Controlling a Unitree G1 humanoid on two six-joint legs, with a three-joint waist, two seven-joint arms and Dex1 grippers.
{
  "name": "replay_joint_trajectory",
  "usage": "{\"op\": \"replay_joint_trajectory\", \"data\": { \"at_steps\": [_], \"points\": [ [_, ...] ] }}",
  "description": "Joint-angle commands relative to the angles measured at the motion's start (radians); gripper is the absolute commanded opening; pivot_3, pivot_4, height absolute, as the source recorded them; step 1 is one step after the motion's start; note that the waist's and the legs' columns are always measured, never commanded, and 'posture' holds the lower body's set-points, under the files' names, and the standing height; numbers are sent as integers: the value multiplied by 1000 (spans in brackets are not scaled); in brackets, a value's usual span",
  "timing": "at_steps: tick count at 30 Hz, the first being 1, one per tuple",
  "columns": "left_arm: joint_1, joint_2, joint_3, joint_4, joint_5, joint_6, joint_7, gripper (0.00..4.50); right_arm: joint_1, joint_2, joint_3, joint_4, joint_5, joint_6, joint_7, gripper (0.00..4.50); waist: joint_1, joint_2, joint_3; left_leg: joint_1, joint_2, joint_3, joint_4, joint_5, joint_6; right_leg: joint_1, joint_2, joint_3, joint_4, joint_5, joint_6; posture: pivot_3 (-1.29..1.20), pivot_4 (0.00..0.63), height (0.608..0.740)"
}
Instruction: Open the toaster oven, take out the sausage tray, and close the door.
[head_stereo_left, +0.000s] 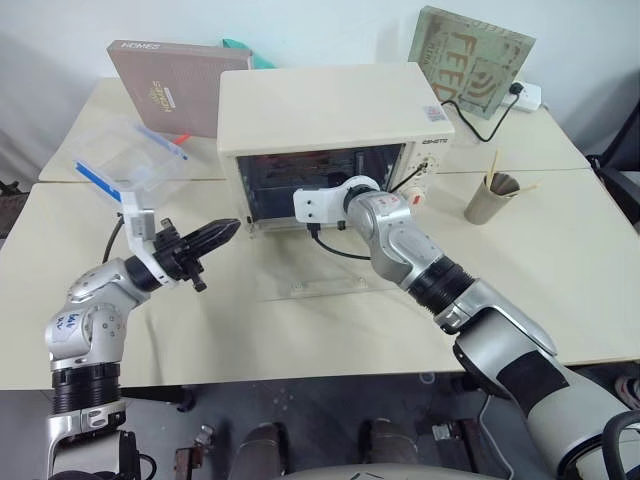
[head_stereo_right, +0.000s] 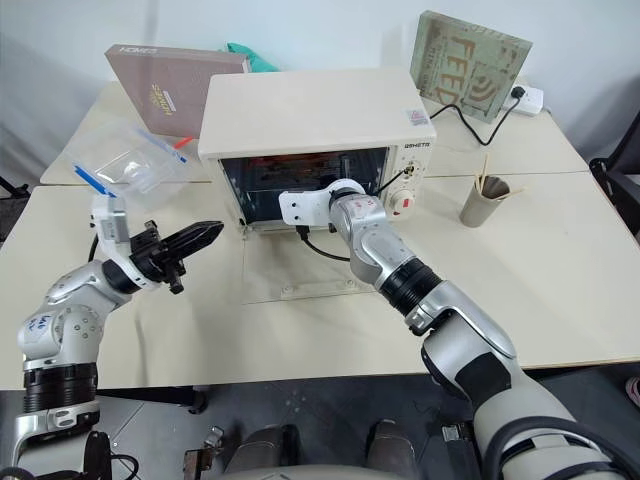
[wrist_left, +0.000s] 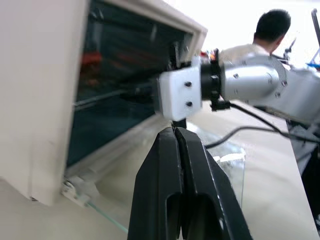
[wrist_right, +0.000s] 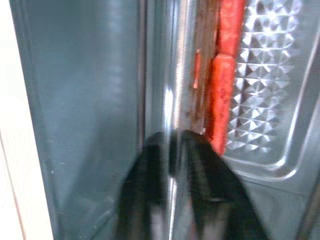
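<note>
The cream-white toaster oven (head_stereo_left: 330, 100) stands at the table's middle. Its glass door (head_stereo_left: 320, 285) is dropped down flat on the table in front. My right gripper (wrist_right: 172, 137) reaches into the oven's cavity and is shut on the near rim of the silver sausage tray (wrist_right: 260, 100). Reddish-orange sausages (wrist_right: 222, 95) lie on the tray's ridged base just past that rim. Left of the oven, my left gripper (head_stereo_left: 225, 233) hovers above the table, shut and empty, pointing toward the oven's front left corner.
A clear plastic box with blue clips (head_stereo_left: 130, 155) sits at the back left, a brown box (head_stereo_left: 165, 85) behind it. A paper cup with sticks (head_stereo_left: 490, 195) stands right of the oven. A person (wrist_left: 265, 30) is in the background.
</note>
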Motion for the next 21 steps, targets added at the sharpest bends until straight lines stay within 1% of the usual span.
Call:
{"op": "replay_joint_trajectory", "data": {
  "at_steps": [1, 4, 8, 11, 15, 16, 17, 21],
  "points": [
    [13, 16, 38, -37, -48, 15, 16, 0, 41, -19, -21, -124, -40, 18, 19, 14, 2, 0, 0, 0, 0, 0, 0, 0, 0, 0, 0, 0, 0, 0, 0, 0, 150, 740],
    [11, 21, 53, -31, -62, 30, 37, 0, 89, -34, -32, -226, -63, 19, 35, 14, 3, 0, 0, 0, 0, 0, 0, 0, 0, 0, 0, 0, 0, 0, 0, 0, 150, 740],
    [7, 30, 48, -19, -55, 35, 48, 0, 126, -56, -40, -292, -84, 5, 56, 14, 2, 0, 0, 0, 0, 0, 0, 0, 0, 0, 0, 0, 0, 0, 0, 0, 150, 740],
    [-9, 38, 45, 3, -51, 50, 66, 0, 186, -95, -42, -393, -88, -30, 89, 14, 2, 0, 0, 0, 0, 0, -2, 0, 0, -1, 0, 0, 0, 0, 0, 0, 150, 740],
    [-27, 55, 44, 26, -58, 128, 119, 0, 240, -139, -50, -469, -102, -66, 115, 14, 2, 0, 0, 0, 0, 1, -2, 0, 0, -1, 0, 0, 0, 0, 0, 0, 150, 740],
    [-31, 57, 46, 31, -56, 140, 133, 397, 251, -147, -53, -482, -105, -74, 120, 0, 2, 0, 0, 0, 0, 1, -2, 0, -1, -1, 0, 0, 0, 0, 0, 0, 150, 740],
    [-35, 62, 49, 37, -62, 157, 136, 570, 265, -156, -56, -501, -109, -84, 125, 0, 2, 0, 0, 0, 0, 1, -2, 0, -1, -1, 0, 0, 0, 0, 0, 0, 150, 740],
    [-41, 69, 60, 53, -58, 184, 163, 1757, 305, -178, -69, -545, -129, -108, 135, 0, 3, 0, 0, 0, 0, 1, -2, 0, -1, -1, 0, 0, 0, 0, 0, 0, 150, 740]
  ]
}}
